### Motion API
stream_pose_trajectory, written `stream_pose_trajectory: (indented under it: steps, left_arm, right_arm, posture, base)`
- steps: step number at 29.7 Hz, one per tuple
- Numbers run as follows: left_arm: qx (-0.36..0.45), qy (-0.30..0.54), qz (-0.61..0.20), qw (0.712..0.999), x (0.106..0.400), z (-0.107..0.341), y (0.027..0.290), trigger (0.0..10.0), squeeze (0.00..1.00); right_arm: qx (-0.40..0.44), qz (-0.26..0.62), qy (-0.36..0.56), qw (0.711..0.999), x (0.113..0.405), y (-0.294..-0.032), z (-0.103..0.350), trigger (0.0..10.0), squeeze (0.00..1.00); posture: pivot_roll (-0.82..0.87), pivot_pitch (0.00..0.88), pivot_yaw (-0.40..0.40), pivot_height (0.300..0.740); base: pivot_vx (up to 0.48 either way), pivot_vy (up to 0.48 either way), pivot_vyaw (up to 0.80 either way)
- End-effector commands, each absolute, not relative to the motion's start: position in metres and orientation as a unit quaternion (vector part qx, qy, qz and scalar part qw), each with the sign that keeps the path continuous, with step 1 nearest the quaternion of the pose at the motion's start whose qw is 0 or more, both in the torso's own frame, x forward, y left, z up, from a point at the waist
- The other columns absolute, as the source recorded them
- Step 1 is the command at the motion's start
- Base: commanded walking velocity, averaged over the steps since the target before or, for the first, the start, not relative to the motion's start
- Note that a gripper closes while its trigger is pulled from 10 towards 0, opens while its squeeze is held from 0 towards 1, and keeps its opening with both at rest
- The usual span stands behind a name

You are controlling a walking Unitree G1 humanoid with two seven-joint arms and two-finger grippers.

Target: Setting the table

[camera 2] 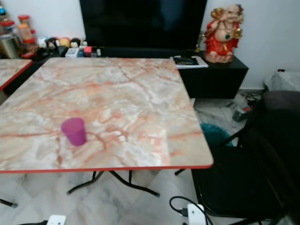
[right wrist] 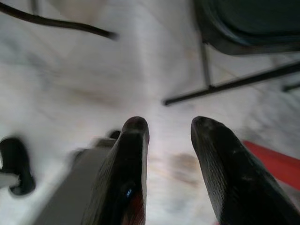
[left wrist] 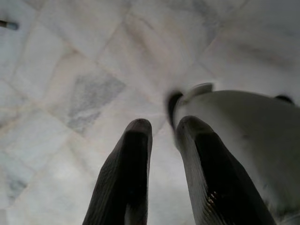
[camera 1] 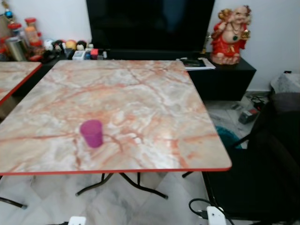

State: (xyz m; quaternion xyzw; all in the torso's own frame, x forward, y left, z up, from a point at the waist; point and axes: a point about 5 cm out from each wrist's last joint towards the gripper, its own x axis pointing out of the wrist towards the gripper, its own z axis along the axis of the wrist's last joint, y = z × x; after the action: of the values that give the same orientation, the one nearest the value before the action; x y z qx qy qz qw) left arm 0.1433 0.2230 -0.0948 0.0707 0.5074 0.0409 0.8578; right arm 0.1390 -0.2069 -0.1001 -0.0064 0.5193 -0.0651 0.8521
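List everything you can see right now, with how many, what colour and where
cup: one, magenta, upright on the near left part of the table
table: one, marbled pink-and-cream top with a red edge, on black folding legs
second table: one, same marbled top, at the far left
TV: one, black, on the low cabinet behind the table
cabinet: one, black, against the wall
figurine: one, red and gold, on the cabinet's right end
jars and small items: several, mixed colours, on the cabinet's left end
chair: one, black, right of the table
left tool: black fingers slightly apart, over the pale floor
right tool: black fingers apart, over the floor
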Motion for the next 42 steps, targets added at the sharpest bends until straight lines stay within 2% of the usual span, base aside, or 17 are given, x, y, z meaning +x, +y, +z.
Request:
stream_pose_trajectory:
  steps: [1, 7, 13, 20, 31, 36, 42]
  left_arm:
    - [0.066, 0.518, 0.041, 0.852, 0.137, -0.097, 0.223, 10.0, 0.0]
    - [0.066, 0.518, 0.043, 0.852, 0.137, -0.097, 0.223, 10.0, 0.0]
    - [0.068, 0.519, 0.045, 0.851, 0.137, -0.097, 0.223, 10.0, 0.0]
    - [0.068, 0.513, 0.076, 0.853, 0.136, -0.097, 0.226, 10.0, 0.0]
    - [0.062, 0.489, 0.165, 0.854, 0.134, -0.095, 0.232, 10.0, 0.0]
    - [0.077, 0.478, 0.15, 0.862, 0.137, -0.093, 0.232, 10.0, 0.0]
    - [0.08, 0.456, 0.158, 0.872, 0.139, -0.091, 0.232, 10.0, 0.0]
  right_arm:
    - [-0.007, -0.063, 0.508, 0.859, 0.146, -0.214, -0.096, 10.0, 0.0]
    - [-0.01, -0.07, 0.505, 0.86, 0.146, -0.228, -0.093, 10.0, 0.0]
    - [-0.011, -0.065, 0.505, 0.86, 0.148, -0.229, -0.092, 10.0, 0.0]
    - [-0.009, -0.058, 0.505, 0.861, 0.152, -0.216, -0.093, 10.0, 0.0]
    - [0.002, -0.039, 0.506, 0.862, 0.155, -0.174, -0.098, 10.0, 0.0]
    - [0.002, -0.042, 0.502, 0.864, 0.158, -0.176, -0.097, 10.0, 0.0]
    - [-0.001, -0.051, 0.498, 0.866, 0.161, -0.191, -0.094, 10.0, 0.0]
  posture:
    - [0.0, 0.0, -0.051, 0.74]
    - [0.0, 0.0, -0.054, 0.74]
    - [0.0, 0.0, -0.053, 0.74]
    - [0.01, 0.0, -0.054, 0.74]
    - [0.02, 0.0, -0.048, 0.74]
    - [0.02, 0.0, -0.044, 0.74]
    - [0.02, 0.0, -0.046, 0.74]
  base:
    - [0.0, 0.0, 0.0]
    - [0.0, 0.0, 0.0]
    - [0.0, 0.0, 0.0]
    - [0.0, 0.0, 0.0]
    - [0.0, 0.0, 0.0]
    - [0.0, 0.0, 0.0]
    - [0.0, 0.0, 0.0]
